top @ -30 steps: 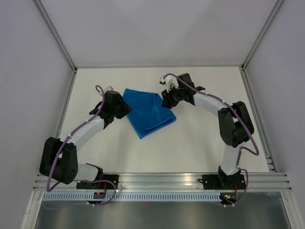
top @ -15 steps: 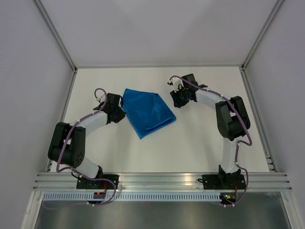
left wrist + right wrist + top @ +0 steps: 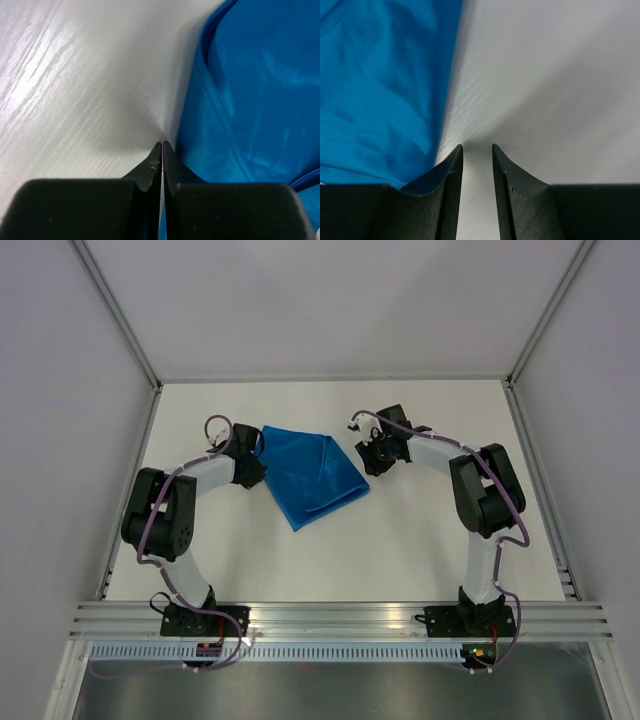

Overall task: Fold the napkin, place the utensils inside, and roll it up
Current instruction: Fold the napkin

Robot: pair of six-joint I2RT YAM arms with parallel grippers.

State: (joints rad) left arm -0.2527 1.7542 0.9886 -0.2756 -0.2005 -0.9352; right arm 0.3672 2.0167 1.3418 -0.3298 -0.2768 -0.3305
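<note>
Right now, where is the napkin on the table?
In the top view the folded napkin lies on the table between the left hand at its left edge and the right hand beside its right corner.

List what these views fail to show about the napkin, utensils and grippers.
Utensils: in no view; possibly under the napkin or outside the frames.
Left gripper: the wrist view shows jaws shut at the napkin's edge; whether cloth is pinched is too fine to tell.
Right gripper: from above, its tips are too small and dark to make out.
Napkin's fold count: too small from above, cropped in both wrist views.
</note>
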